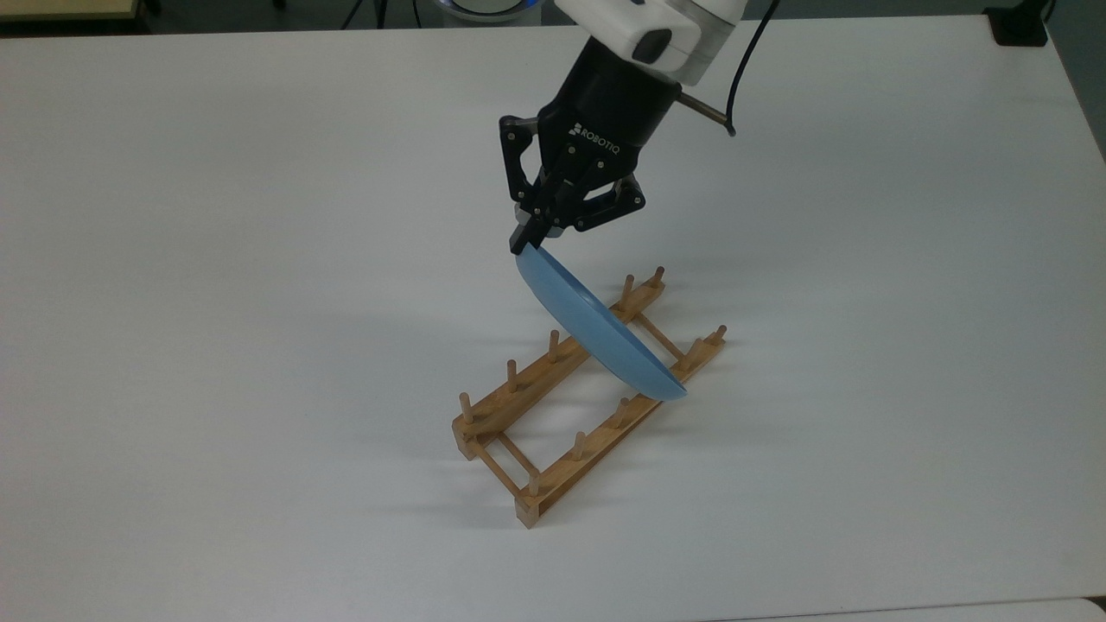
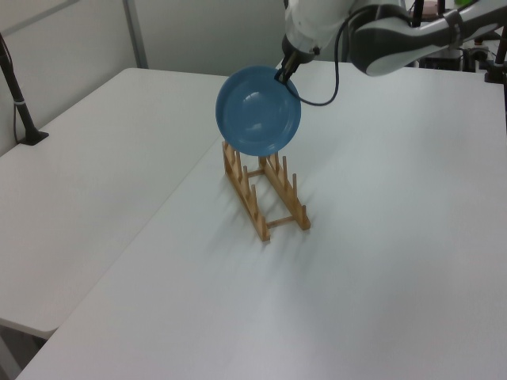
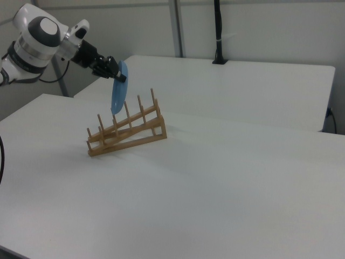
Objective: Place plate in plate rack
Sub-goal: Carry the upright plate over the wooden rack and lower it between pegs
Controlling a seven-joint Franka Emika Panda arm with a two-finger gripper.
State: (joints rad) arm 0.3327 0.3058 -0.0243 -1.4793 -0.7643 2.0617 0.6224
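Observation:
My gripper (image 1: 526,239) (image 2: 280,76) (image 3: 121,77) is shut on the top rim of the light-blue plate (image 1: 596,328) (image 2: 258,111) (image 3: 117,93), which hangs on edge. The plate is held upright above the far half of the wooden plate rack (image 1: 553,415) (image 2: 265,194) (image 3: 126,132). In the top view its lower edge is down among the pegs, crossing both rails. Whether it touches the rack I cannot tell.
The rack lies on a white table (image 1: 216,302), with a second white table (image 2: 87,174) butted against it. A black post (image 2: 16,95) (image 3: 218,32) is clamped at the other table's far edge. A cable (image 1: 734,86) trails from the arm.

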